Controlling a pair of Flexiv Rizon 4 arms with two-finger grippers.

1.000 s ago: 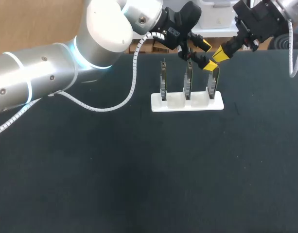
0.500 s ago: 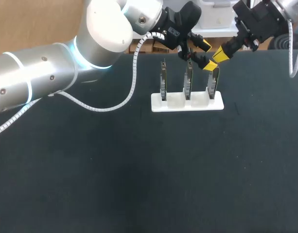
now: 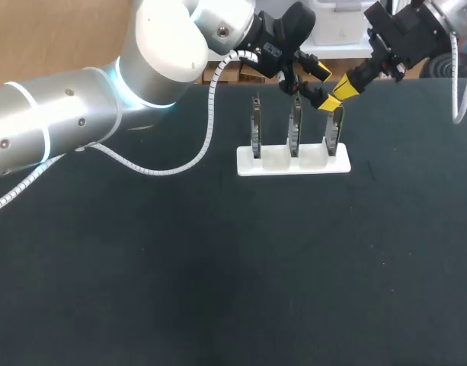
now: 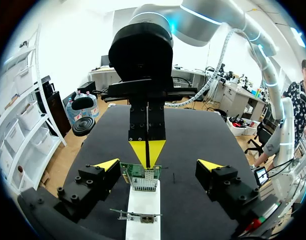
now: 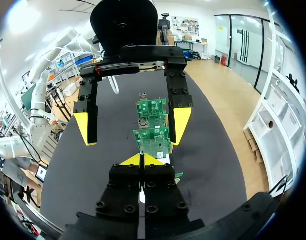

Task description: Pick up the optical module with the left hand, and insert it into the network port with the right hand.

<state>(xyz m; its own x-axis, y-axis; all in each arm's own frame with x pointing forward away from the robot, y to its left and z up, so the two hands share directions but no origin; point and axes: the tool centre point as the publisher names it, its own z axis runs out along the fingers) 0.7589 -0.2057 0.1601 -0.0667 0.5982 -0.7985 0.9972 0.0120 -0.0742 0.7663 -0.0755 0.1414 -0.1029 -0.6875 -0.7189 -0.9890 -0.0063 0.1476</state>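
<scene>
Just ahead, between the left gripper's [image 4: 158, 165] spread fingers, stood a network card [image 4: 143, 178], upright; the right gripper [image 4: 147, 156], clenched empty, hung at its top.

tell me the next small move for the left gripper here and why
Probably keep the left gripper still and open around the end card. Its fingers stand open on either side of that card without touching it, and the card sits upright in the white holder. The right gripper has its shut tips at the card's top edge, so wait.
</scene>
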